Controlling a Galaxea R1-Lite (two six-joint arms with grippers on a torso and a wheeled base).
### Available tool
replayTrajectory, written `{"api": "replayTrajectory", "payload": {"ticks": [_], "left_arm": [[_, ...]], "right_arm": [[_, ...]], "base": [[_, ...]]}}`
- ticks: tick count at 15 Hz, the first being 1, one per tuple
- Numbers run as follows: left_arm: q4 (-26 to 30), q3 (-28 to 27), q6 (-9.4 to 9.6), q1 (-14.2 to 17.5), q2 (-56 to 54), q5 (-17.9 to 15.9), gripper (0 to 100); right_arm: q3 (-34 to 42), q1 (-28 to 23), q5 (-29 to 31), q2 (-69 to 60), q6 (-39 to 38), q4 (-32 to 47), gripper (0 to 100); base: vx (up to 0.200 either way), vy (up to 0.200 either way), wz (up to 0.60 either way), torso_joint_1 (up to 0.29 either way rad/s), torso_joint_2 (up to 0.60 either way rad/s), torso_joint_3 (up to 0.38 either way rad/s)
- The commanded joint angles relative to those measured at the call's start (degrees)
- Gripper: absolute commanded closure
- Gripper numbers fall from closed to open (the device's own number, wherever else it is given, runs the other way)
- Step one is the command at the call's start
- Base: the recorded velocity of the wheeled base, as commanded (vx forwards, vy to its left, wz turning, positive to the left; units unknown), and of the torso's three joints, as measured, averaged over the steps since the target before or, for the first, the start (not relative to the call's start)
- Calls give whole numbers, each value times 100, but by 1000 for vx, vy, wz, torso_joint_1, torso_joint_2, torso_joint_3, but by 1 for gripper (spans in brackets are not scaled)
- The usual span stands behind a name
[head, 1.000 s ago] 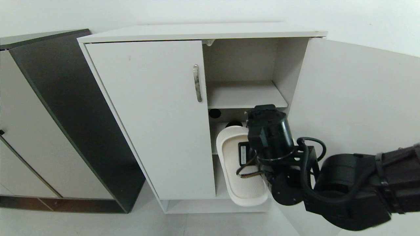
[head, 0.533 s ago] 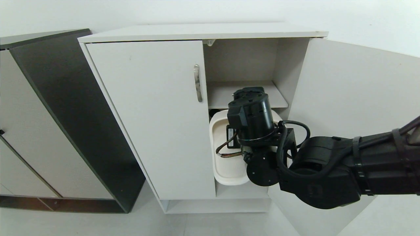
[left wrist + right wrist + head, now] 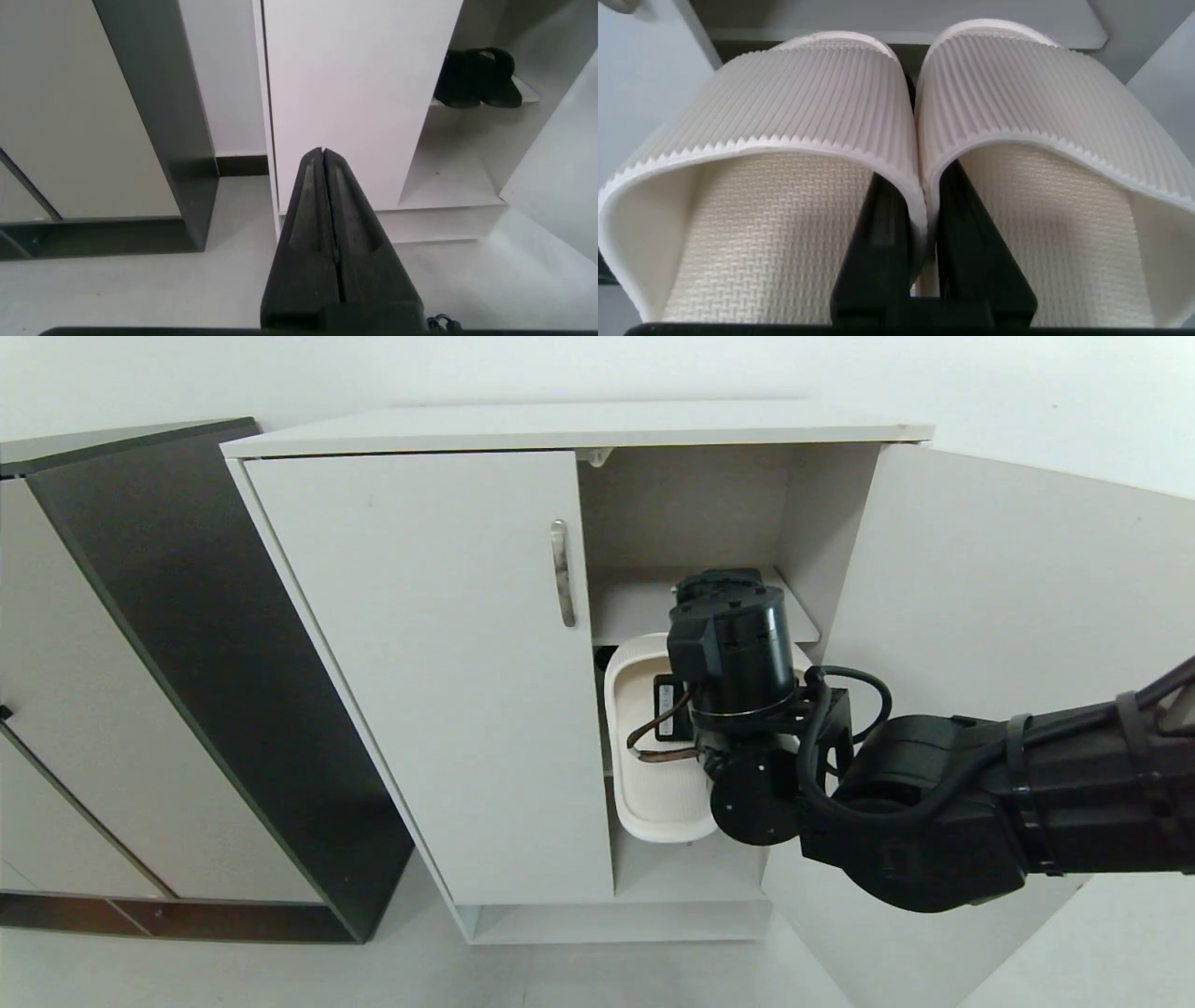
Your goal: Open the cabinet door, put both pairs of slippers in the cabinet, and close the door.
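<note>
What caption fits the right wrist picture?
Right gripper pinching two cream slippers together by their inner edges.

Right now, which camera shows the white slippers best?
The right wrist view: both white slippers side by side, the right tool clamped on their inner edges. The head view shows a slipper half behind the arm. The left wrist view faces the cabinet instead.

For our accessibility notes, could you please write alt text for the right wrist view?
A pair of cream slippers with ribbed straps lies side by side, pinched at their touching inner edges by the black right end effector. Beyond their toes is the edge of a white cabinet shelf.
</note>
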State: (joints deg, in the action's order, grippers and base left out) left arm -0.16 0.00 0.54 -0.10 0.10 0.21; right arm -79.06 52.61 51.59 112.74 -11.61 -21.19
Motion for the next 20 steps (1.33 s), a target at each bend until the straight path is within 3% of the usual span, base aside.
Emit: {"api": "replayTrajectory", "payload": {"ticks": [1,14,20], "left_arm": [[-2,0,-1,1,8,-3,100],[-2,0,-1,1,8,-3,100],[-2,0,-1,1,8,6,100]], "right_arm": [[4,-85,0,-33,0,-8,100],[-22,-252,-255,-15,53,-202,100],[118,-252,-422,-59,123,-149,100]], "base": [[200,0,0,2,7,2],[200,0,0,3,2,2],[0,0,0,0,0,0]]}}
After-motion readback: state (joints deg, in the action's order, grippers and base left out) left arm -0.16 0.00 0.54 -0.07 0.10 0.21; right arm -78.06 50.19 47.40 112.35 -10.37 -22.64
